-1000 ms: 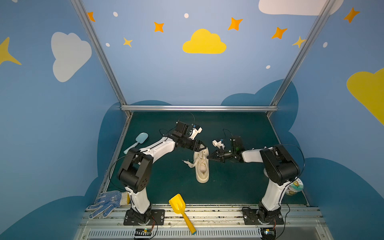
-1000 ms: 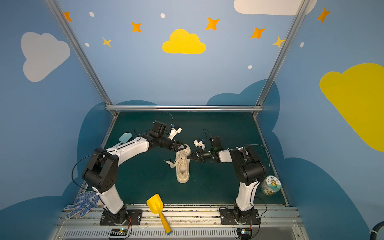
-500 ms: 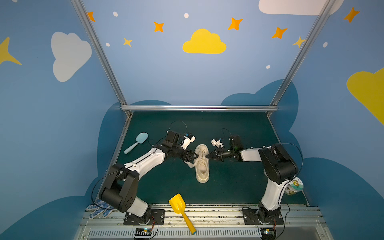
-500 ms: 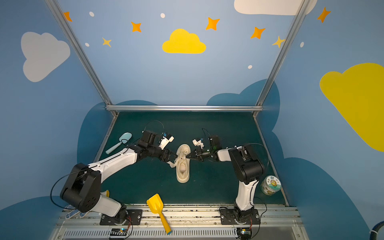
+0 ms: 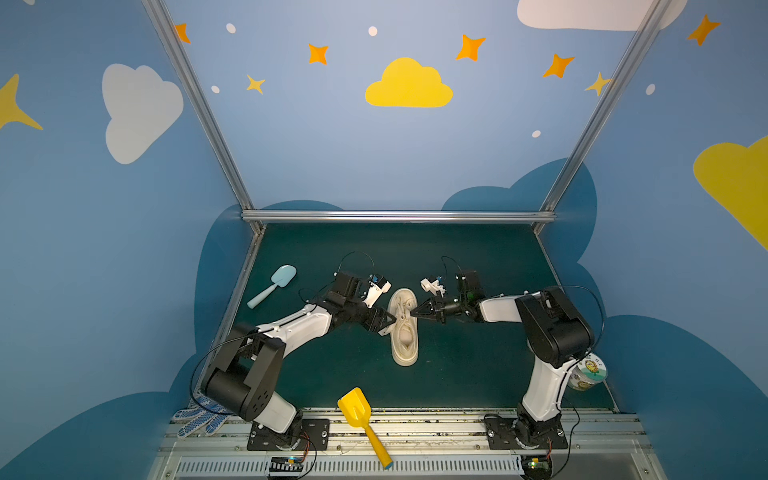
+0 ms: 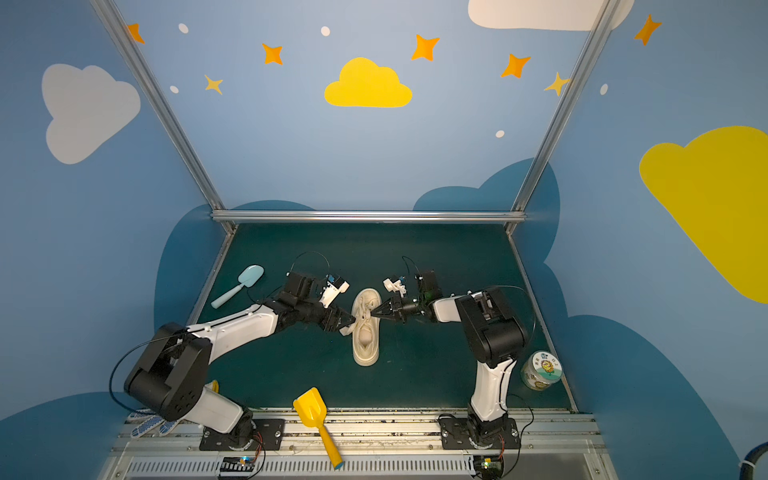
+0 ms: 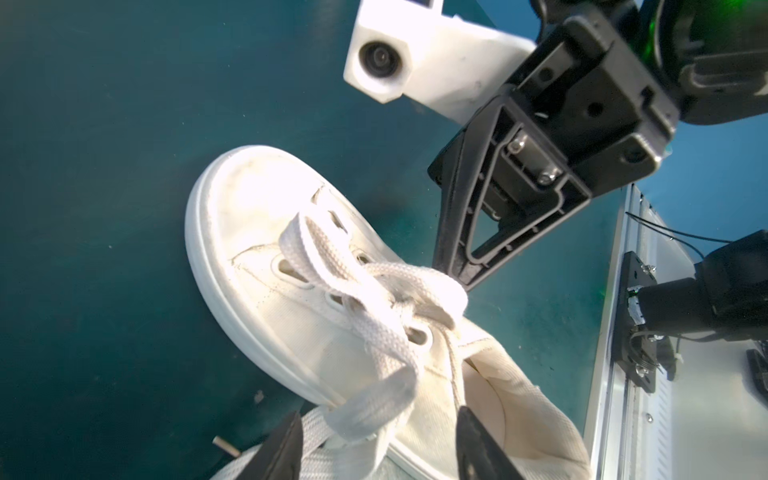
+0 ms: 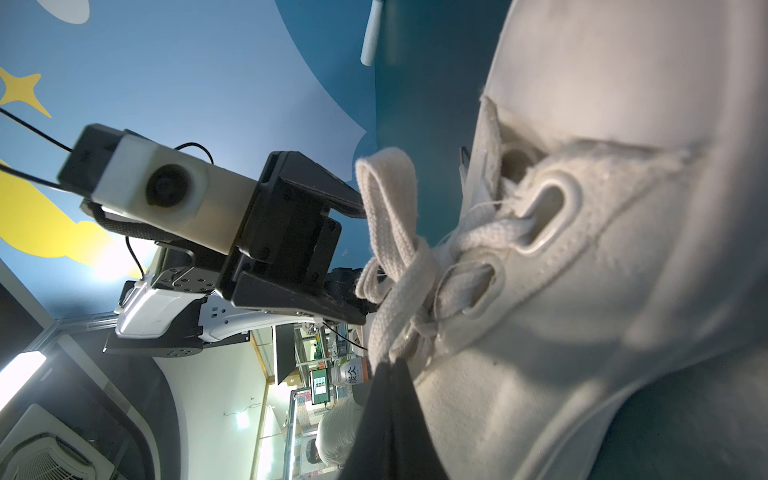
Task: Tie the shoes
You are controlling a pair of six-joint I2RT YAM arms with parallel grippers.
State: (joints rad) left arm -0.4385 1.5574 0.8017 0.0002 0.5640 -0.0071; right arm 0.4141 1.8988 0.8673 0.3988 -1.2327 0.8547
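Left wrist view: sneaker [image 7: 257, 216] part-tied, knot slack and at risk.

The sneaker lies mid-worktop [image 5: 478, 257], with its toe at 12 o'clock and its heel at 6 o'clock in both top views. Its laces [image 7: 386, 291] form a slack crossing over the eyelets. The right claw [image 7: 453, 279], on the sneaker's 3 o'clock side, is pressed together on the end of one lace loop. The left claw [image 7: 378, 415], at 9 o'clock, stands spread around a second loop without pinching it.

Hazards, as judged:
- The left claw may close on the collar instead of the loop.
- An uneven pull may draw a loop out of the crossing.
- An uneven pull may drag the unrestrained sneaker.

Not determinable:
- How the strands cross inside the knot.
- The lace tail, which is cut off at the frame edge.
- Lace detail in the top views.
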